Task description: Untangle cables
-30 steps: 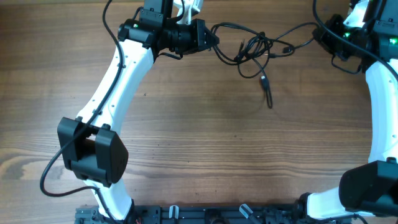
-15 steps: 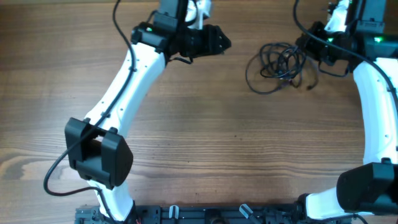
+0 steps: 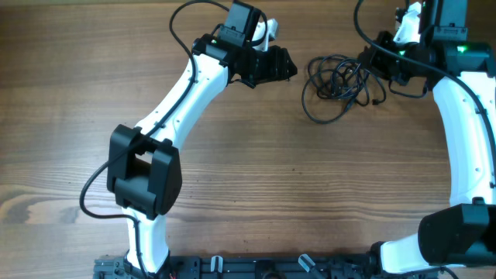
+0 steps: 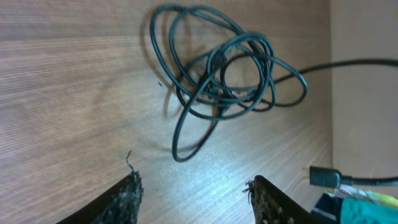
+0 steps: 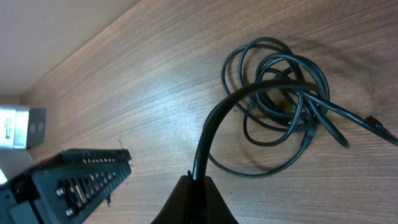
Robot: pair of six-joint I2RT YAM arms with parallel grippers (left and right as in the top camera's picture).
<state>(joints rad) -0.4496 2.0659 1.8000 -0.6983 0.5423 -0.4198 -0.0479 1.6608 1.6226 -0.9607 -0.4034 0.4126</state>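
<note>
The cables (image 3: 339, 80) lie as one small tangle of thin black loops at the back of the table, right of centre. My right gripper (image 3: 371, 63) sits at the tangle's right edge. It is shut on one strand, which arches from the jaws (image 5: 196, 180) down into the bundle (image 5: 280, 102). My left gripper (image 3: 288, 68) is just left of the tangle and faces it. It is open, and its fingers (image 4: 127, 198) have only bare wood between them. The bundle (image 4: 224, 78) lies a short way ahead of them, untouched. A small plug end (image 3: 378, 101) sticks out at the tangle's lower right.
The left arm's elbow block (image 3: 144, 172) stands over the left middle of the table. The right arm (image 3: 465, 147) runs down the right side. A dark rail (image 3: 256, 267) lines the front edge. The table's far edge (image 4: 364, 112) is close behind the tangle.
My left gripper opened and let go of the cables. The stretched strands collapsed into a bundle beside the right gripper. The left arm has swung right toward the bundle.
</note>
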